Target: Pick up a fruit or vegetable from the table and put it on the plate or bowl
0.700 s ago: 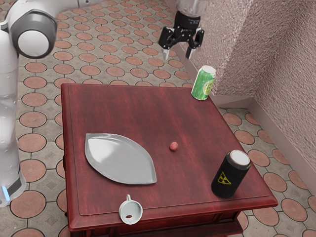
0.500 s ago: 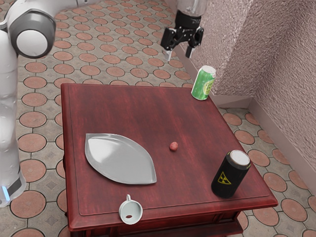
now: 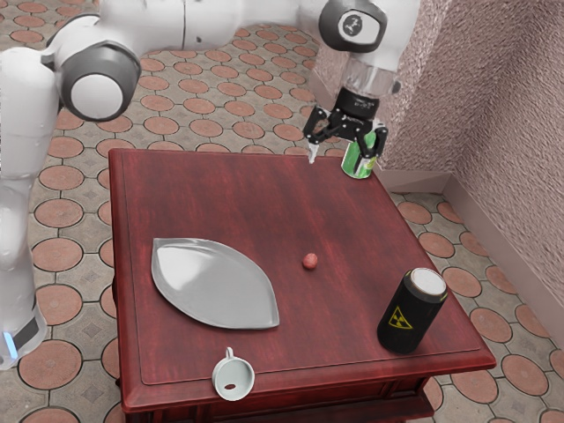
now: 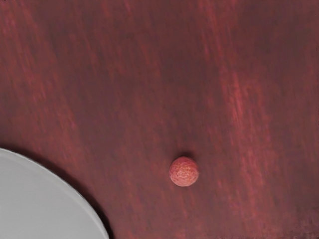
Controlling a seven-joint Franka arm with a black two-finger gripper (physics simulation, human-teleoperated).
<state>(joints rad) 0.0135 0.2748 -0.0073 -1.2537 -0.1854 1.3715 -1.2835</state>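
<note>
Red wooden table (image 3: 264, 189) bears all things; we place each by plate. White arm (image 3: 97, 79) reaches over table's far side, beyond plate. Grey leaf-shaped plate (image 3: 211, 282) lies flat. Black can (image 3: 411, 310) stands upright, well toward exterior view's right of plate. Green can (image 3: 356, 166) sits at far corner, well apart from plate. Gripper (image 3: 344, 157) hangs before green can, fingers spread, holding nothing. White cup (image 3: 233, 376) sits near plate, at front edge. Small red fruit (image 3: 310, 261) rests on table near plate's tip toward exterior view's right, not touching.

Glossy reddish wood table (image 3: 229, 194), smooth grey plate (image 3: 211, 282), rough-skinned red fruit (image 4: 184, 172).
</note>
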